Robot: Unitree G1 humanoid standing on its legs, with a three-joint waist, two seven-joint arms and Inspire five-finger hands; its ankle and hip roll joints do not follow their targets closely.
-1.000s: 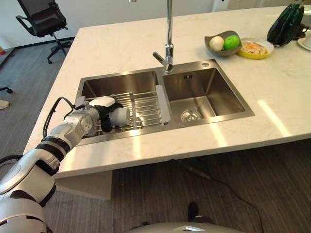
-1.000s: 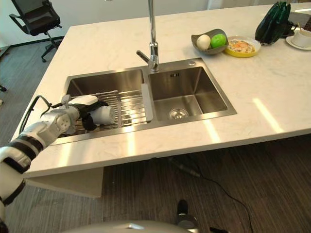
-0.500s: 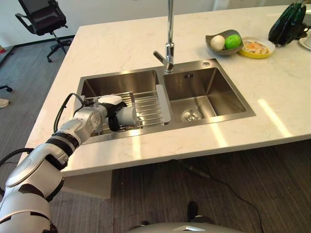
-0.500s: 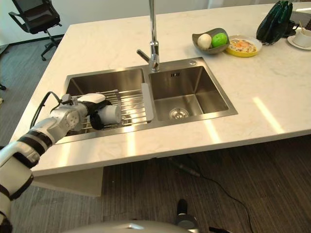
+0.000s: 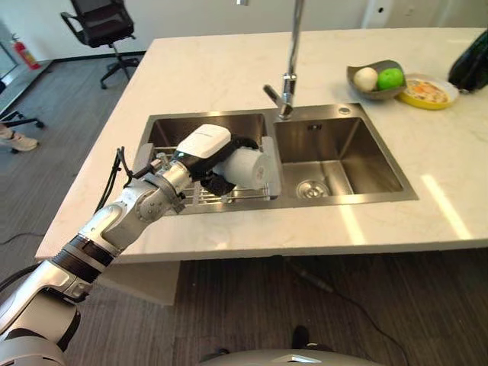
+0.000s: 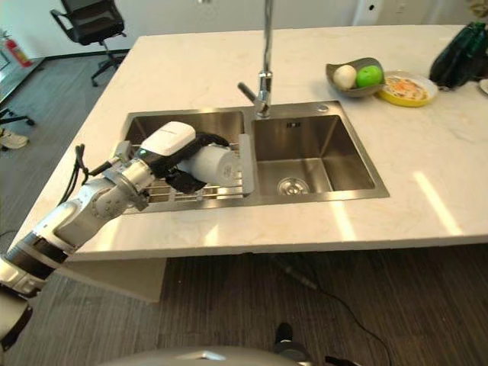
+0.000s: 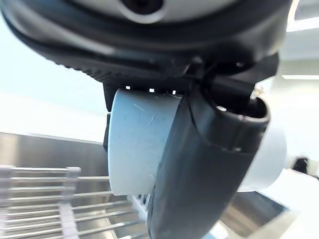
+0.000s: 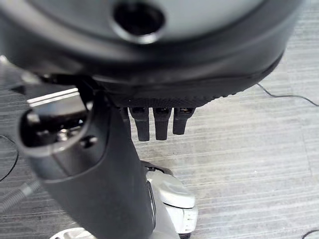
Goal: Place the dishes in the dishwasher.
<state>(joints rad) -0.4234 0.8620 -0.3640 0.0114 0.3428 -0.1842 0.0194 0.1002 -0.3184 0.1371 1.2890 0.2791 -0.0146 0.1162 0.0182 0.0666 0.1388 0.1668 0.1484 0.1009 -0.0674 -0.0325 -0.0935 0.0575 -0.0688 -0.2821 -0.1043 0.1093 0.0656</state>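
Note:
My left hand (image 5: 204, 147) is shut on a white cup (image 5: 248, 166), which lies on its side in the grip. The cup hangs just above the right end of the wire drying rack (image 5: 226, 196) in the left sink basin (image 5: 171, 131). Seen from the left wrist, the thumb (image 7: 204, 164) crosses the cup (image 7: 135, 144), with the rack's bars (image 7: 35, 199) below. My right hand (image 8: 99, 164) hangs over the carpeted floor, its fingers (image 8: 155, 122) relaxed and holding nothing.
A tall faucet (image 5: 290, 61) stands behind the double sink, whose right basin (image 5: 335, 149) holds nothing. On the far right of the counter sit a grey bowl (image 5: 372, 80) with two fruits, a yellow plate (image 5: 428, 91) and a dark green object (image 5: 473, 69). An office chair (image 5: 103, 19) stands beyond the counter.
The left hand has lifted the cup off the rack's left part and carried it up and right, over the rack's right end. The camera has also shifted.

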